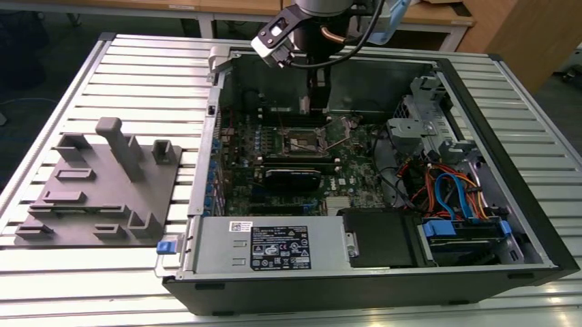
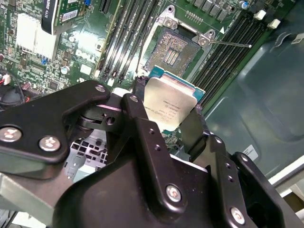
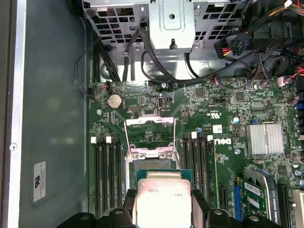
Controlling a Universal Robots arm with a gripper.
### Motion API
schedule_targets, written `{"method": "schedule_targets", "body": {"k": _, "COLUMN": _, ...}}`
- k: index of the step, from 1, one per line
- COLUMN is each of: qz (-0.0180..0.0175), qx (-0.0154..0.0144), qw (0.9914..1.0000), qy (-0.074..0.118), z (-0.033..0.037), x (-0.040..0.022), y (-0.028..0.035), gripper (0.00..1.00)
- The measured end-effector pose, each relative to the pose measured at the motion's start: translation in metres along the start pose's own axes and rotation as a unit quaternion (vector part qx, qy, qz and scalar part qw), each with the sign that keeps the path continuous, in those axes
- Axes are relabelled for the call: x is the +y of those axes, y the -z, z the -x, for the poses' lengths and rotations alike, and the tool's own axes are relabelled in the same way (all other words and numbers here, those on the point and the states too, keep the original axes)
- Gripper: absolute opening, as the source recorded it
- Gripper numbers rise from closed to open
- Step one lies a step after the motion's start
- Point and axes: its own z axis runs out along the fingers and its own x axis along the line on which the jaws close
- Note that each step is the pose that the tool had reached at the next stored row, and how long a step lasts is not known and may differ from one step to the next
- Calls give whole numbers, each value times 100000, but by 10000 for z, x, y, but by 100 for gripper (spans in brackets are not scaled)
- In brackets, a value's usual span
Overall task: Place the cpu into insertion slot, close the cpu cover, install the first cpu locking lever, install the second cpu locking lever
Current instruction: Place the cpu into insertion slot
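Note:
My gripper [image 2: 167, 102] is shut on the cpu [image 2: 166, 108], a flat square chip with a pale metal top and green edge, pinched by its two sides between black fingers [image 3: 129, 209]. In the first wrist view the cpu [image 3: 163, 197] hangs just short of the insertion slot [image 3: 152, 164], covering part of it. In the second wrist view the insertion slot [image 2: 173, 47] lies bare, with a dark pin field and silver rim. The cpu cover [image 3: 149, 121] is swung up and open. A thin locking lever [image 2: 230, 43] sticks out sideways. In the exterior view my gripper [image 1: 315, 102] is inside the case above the insertion slot [image 1: 304, 141].
Black memory slots [image 3: 107, 175] flank the socket on both sides. A dark expansion card [image 1: 291, 178], a drive cage [image 1: 427, 119], loose cables [image 1: 450, 191] and the power supply [image 1: 272, 248] fill the open case. A grey fixture [image 1: 100, 187] sits on the slatted table at the exterior view's left.

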Motion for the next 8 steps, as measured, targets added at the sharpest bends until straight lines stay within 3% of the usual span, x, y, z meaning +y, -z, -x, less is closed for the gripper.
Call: {"method": "schedule_targets", "body": {"k": 8, "qz": 6, "qx": 20, "qw": 100000, "qy": 0, "z": 0, "x": -1, "y": -17, "gripper": 54}}
